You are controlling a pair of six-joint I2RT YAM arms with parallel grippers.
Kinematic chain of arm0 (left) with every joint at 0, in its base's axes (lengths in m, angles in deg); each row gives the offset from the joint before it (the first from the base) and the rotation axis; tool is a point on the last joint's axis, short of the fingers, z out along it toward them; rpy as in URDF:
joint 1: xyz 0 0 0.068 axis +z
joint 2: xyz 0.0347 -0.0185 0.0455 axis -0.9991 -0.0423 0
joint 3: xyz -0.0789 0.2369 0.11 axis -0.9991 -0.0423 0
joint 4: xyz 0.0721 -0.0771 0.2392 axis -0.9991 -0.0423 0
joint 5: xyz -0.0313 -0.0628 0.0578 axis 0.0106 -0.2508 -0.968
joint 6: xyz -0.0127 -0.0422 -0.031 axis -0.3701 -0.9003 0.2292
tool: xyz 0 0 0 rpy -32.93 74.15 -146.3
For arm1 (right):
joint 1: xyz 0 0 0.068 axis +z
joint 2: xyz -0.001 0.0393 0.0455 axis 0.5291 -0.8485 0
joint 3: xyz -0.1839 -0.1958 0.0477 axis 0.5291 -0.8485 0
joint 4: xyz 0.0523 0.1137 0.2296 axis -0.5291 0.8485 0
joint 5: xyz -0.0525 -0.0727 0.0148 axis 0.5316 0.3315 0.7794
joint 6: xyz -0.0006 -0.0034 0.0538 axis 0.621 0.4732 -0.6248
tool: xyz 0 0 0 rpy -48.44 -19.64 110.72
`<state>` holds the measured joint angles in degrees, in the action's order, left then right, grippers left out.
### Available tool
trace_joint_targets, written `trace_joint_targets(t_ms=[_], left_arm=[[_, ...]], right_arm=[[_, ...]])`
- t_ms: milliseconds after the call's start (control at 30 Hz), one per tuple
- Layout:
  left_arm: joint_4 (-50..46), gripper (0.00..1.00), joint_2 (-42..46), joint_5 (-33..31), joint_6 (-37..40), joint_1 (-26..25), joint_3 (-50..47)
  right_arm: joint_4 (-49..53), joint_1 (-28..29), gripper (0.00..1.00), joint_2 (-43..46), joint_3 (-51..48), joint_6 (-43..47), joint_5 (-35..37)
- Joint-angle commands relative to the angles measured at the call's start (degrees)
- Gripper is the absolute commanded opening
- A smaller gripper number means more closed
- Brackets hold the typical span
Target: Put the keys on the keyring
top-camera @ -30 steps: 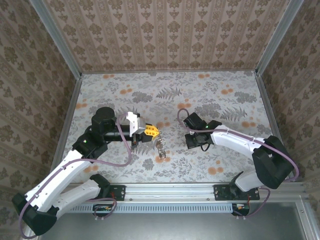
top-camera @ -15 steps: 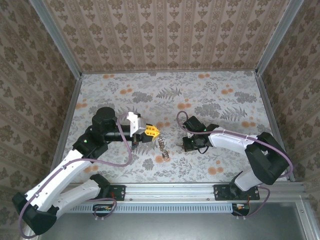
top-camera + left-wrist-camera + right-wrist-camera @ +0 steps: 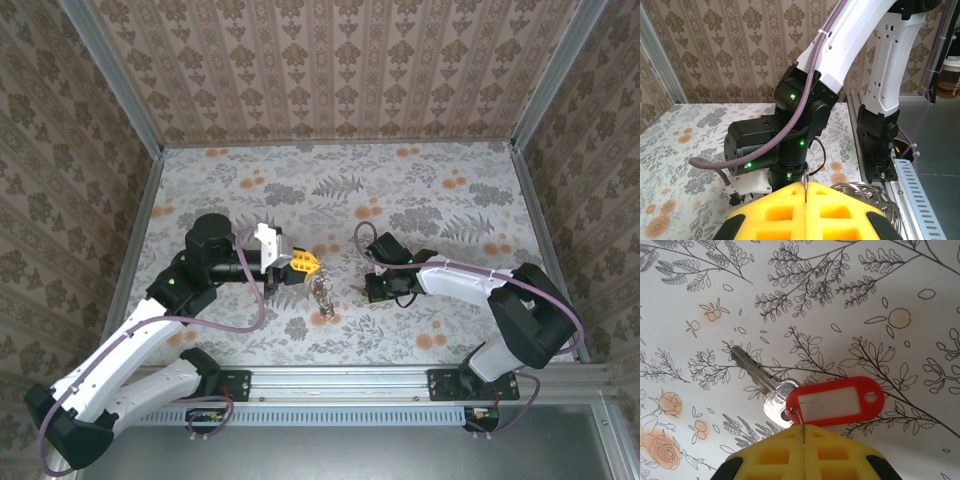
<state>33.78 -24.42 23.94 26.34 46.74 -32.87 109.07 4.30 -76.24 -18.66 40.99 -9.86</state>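
Barely begun, judging by the layout. Low centre in the right wrist view, finds the right claw (image 3: 803, 436) pressed shut, tips meeting the wire link between a silvery key (image 3: 757, 381) and its red tag (image 3: 837, 402), both flat on the desk (image 3: 890, 300); cannot tell whether pinched. Farther up from above, left of centre, shows the left claw (image 3: 308, 264) clamped on the keyring (image 3: 322, 293), which dangles just below. Left to do: lifting the key and threading it on.

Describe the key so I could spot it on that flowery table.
On the flowery table, look just ahead of the right gripper's yellow fingertips. The key lies flat there, silver and slanted; a red tag with a white label overlaps its head, the lone red thing nearby.
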Motion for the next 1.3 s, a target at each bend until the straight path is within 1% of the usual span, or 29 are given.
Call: trace_joint_targets(t_ms=[0, 100, 367, 733, 767, 833, 867, 933, 1067, 1133, 1267], left_arm=[[1.6, 0.0, -0.2, 0.8, -0.4, -0.1, 0.4], [1.6, 0.0, -0.1, 0.7, -0.4, -0.2, 0.4], [1.2, 0.0, -0.1, 0.5, -0.2, -0.4, 0.5], [-0.7, 0.0, 0.3, -1.1, 0.8, -1.3, 1.0], [-0.9, 0.0, 0.3, -1.2, 0.9, -1.4, 1.1], [-1.5, 0.0, 0.5, -1.6, 1.1, -1.5, 1.2], [-2.0, 0.0, 0.5, -1.6, 1.4, -1.6, 1.4], [-3.1, 0.0, 0.2, -1.3, 2.0, -1.9, 1.8], [-6.0, 0.0, -1.1, 0.1, 3.5, -2.5, 3.4], [-7.6, 0.0, -2.1, 0.8, 4.2, -2.4, 4.3], [-13.7, 0.0, -3.6, 1.4, 6.5, -1.6, 7.8]], right_arm=[[-0.9, -0.2, 0.12, -1.1, -1.0, -0.3, -1.4], [-1.6, -0.2, 0.14, -1.0, -1.2, -0.4, -1.7], [-2.9, -0.2, 0.15, -1.6, -1.1, -0.4, -1.7], [-3.5, -0.3, 0.09, -2.0, -1.4, 0.2, -1.8], [-3.4, -0.3, 0.09, -2.0, -1.4, 0.3, -1.7], [-3.3, -0.3, 0.04, -1.6, -1.3, 0.7, -1.8], [-3.5, -0.3, 0.01, -0.9, -1.4, 1.2, -2.1], [-4.9, 0.0, 0.0, 2.3, -2.0, 2.9, -3.4], [-5.6, 2.2, 0.0, 13.9, -2.8, 12.1, -5.0], [-5.5, 2.2, 0.0, 18.6, -3.2, 16.8, -8.4], [-4.8, 2.4, 0.0, 26.9, -1.9, 25.3, -18.8]])
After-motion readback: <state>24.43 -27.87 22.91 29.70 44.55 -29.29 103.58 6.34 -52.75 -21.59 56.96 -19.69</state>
